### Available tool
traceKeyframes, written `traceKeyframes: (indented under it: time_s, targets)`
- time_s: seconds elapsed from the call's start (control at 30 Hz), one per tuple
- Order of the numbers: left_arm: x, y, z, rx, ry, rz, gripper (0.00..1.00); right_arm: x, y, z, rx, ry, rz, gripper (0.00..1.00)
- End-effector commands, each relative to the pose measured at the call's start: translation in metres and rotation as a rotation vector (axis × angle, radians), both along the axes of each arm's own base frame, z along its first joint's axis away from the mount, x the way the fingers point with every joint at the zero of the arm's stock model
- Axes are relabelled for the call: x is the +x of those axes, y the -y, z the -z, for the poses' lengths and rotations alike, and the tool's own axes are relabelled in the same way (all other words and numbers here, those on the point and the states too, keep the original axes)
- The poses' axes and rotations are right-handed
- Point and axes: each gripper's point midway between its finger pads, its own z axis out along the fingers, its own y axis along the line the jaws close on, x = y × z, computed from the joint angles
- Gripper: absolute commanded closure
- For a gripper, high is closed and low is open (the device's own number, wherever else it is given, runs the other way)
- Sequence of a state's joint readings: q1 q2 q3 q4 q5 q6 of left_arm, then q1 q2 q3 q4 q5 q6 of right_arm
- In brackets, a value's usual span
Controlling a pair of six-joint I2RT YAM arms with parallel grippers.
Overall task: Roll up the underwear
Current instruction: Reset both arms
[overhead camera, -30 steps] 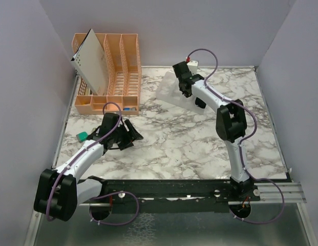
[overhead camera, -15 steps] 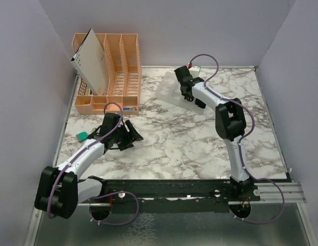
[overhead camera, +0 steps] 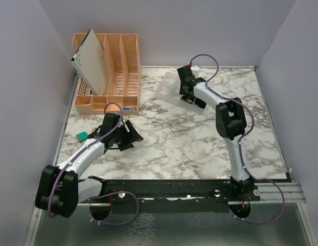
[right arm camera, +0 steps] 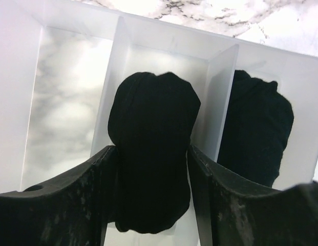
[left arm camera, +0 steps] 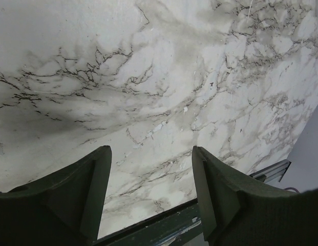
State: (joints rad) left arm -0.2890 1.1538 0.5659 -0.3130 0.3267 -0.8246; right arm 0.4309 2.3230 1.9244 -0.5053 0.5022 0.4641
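In the right wrist view my right gripper is opening around a rolled black underwear bundle, one finger on each side. It releases the bundle in the middle compartment of a white divided tray. A second rolled black underwear bundle lies in the compartment to the right. In the top view the right gripper is over the tray at the back of the table. My left gripper is open and empty, low over the bare marble at the left; the left wrist view shows only marble between its fingers.
An orange slotted organiser with a white perforated board leaning in it stands at the back left. A small teal object lies at the table's left edge. Grey walls enclose three sides. A black rail runs along the near edge.
My right gripper has shifted slightly right and lower over the white tray with the bundle in it. The left arm has barely moved.
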Motion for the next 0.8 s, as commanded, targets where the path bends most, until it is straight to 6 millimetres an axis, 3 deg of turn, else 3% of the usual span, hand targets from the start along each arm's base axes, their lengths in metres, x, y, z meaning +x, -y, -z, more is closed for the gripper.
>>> traceKeyframes:
  time_s: [0.0, 0.37, 0.57, 0.67, 0.7, 0.73, 0.77]
  targets:
    - [-0.001, 0.002, -0.001, -0.015, -0.002, 0.022, 0.31, 0.01, -0.003, -0.023, -0.001, 0.042, -0.031, 0.38]
    - [-0.002, 0.004, 0.0, -0.027, 0.003, 0.032, 0.31, 0.006, -0.01, -0.087, 0.055, 0.132, -0.095, 0.37]
    - [0.003, 0.001, -0.013, -0.015, 0.057, 0.023, 0.3, -0.011, -0.018, -0.134, 0.136, 0.226, -0.178, 0.32]
    - [0.007, -0.006, -0.023, 0.013, 0.099, -0.008, 0.24, -0.032, -0.009, -0.157, 0.165, 0.3, -0.187, 0.2]
    - [0.009, -0.008, -0.028, 0.026, 0.111, -0.021, 0.2, -0.041, -0.005, -0.16, 0.17, 0.327, -0.197, 0.07]
    - [0.01, -0.012, -0.031, 0.046, 0.129, -0.026, 0.17, -0.051, -0.001, -0.167, 0.181, 0.361, -0.205, 0.01]
    - [0.013, -0.016, -0.037, 0.066, 0.15, -0.033, 0.14, -0.061, 0.003, -0.171, 0.19, 0.384, -0.217, 0.0]
